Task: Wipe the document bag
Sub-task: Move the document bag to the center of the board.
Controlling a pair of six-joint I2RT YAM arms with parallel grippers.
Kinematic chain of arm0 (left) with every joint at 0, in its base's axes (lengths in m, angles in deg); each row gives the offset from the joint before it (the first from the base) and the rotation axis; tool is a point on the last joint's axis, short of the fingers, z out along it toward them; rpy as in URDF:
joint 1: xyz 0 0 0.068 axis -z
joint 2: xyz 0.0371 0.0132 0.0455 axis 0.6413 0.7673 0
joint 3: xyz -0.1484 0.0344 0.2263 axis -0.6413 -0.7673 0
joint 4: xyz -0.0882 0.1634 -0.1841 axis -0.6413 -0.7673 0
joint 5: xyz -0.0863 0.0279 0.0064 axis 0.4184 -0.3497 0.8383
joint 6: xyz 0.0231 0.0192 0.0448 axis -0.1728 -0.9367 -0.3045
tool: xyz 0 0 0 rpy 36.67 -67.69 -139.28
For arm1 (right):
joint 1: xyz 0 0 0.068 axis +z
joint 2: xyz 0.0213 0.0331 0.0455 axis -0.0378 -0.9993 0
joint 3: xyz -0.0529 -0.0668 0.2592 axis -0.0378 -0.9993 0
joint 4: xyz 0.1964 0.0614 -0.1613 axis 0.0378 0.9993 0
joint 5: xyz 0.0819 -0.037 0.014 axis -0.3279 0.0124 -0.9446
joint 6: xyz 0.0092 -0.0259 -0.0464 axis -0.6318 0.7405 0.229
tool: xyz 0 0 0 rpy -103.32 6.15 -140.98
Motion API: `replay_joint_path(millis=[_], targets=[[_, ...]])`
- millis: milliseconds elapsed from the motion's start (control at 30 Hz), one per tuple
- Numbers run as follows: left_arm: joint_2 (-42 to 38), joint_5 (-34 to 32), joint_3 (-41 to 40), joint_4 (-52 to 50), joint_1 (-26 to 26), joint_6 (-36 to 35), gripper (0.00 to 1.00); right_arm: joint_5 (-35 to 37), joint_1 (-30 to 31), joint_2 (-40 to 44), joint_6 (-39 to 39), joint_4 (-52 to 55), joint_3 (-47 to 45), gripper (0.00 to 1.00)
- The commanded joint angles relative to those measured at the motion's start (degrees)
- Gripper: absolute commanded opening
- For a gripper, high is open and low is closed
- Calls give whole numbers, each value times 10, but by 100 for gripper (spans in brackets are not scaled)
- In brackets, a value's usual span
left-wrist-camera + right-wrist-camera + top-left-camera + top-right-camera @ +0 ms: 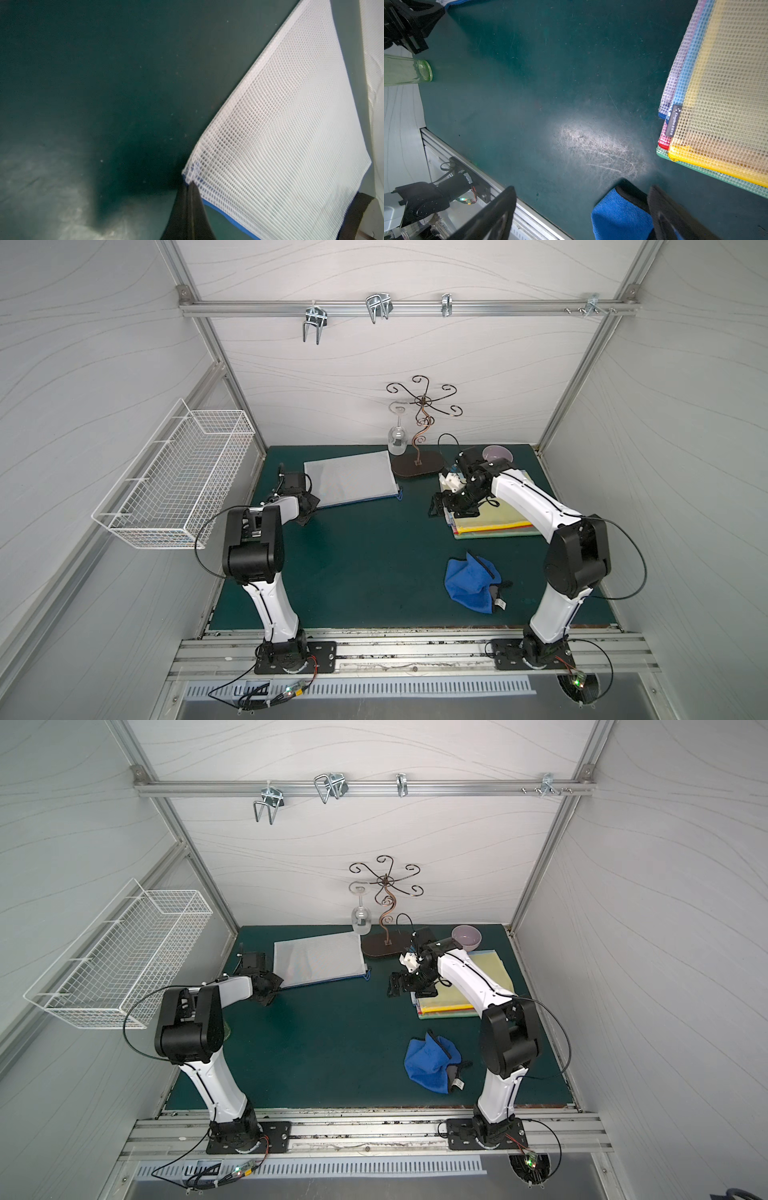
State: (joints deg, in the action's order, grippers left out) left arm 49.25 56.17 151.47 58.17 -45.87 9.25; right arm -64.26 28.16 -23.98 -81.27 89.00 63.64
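left hand (190, 184) pinching document bag (291, 135) corner

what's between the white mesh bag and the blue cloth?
Just bare green mat from the white mesh bag to the blue cloth, shown in both top views.

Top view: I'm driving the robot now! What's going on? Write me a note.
Left gripper: shut, seemingly pinching a corner of the white mesh document bag, which lies at the back of the green mat.
Right gripper: open, empty, hovering beside the stack of coloured mesh bags.
Blue wiping cloth: crumpled on the mat in front of that stack, not held.
Done: bag gripped. Left: pick up cloth, wipe bag.
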Motion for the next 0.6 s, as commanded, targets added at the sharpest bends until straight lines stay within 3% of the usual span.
replay_joint_path(millis=[0,367,567], targets=[[-53,19,-1,26,1,-23,0,-12,-3,-13,3,0,3,99],[-100,46,0,26,2,-32,0,-16,7,-24,2,4,16,99],[-146,58,-40,9,16,-20,0,-15,11,-21,4,7,13,99]])
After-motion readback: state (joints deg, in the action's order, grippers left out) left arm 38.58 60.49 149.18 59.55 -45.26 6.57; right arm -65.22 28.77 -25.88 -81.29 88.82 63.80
